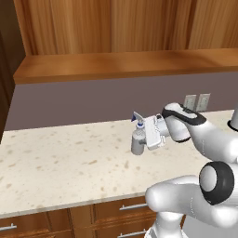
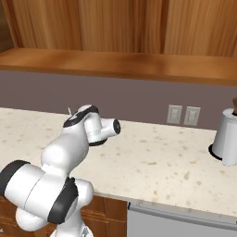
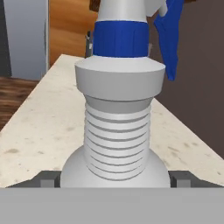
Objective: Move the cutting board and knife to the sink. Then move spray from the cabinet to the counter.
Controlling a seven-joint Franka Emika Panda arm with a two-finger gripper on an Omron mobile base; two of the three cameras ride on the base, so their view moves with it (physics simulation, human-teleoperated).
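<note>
One spray bottle (image 1: pixel 138 142) is the main thing going on here. It stands upright on the counter (image 1: pixel 56 162), roughly mid-depth between the front edge and the back wall, and the gripper (image 1: pixel 145 135) is right up against it from the right side. In the hand view the bottle sits between the two dark fingertips (image 3: pixel 47 179), which show at either side of its base, so the jaws are spread wide around it; I can't really tell if the pads are actually touching the bottle or just flanking it.

Looks-wise: grey body with a ribbed neck, a wider grey shoulder ring above the ribs, then a blue collar and a white head on top, with a blue trigger piece hanging down one side. From the left base view you can see the blue tip pointing away to the left.

There's also a white paper towel roll on a holder with a dark round base near the right end of the counter, close to the back wall. Something dark pokes out of the top but it's cut off by the frame edge, so no idea what that is.

Other bits: two wall outlets (image 2: pixel 183 115) on the backsplash behind the counter, brown wooden drawers (image 1: pixel 111 214) with short silver handles under the front edge, and wooden cabinets (image 2: pixel 125 28) overhead.
</note>
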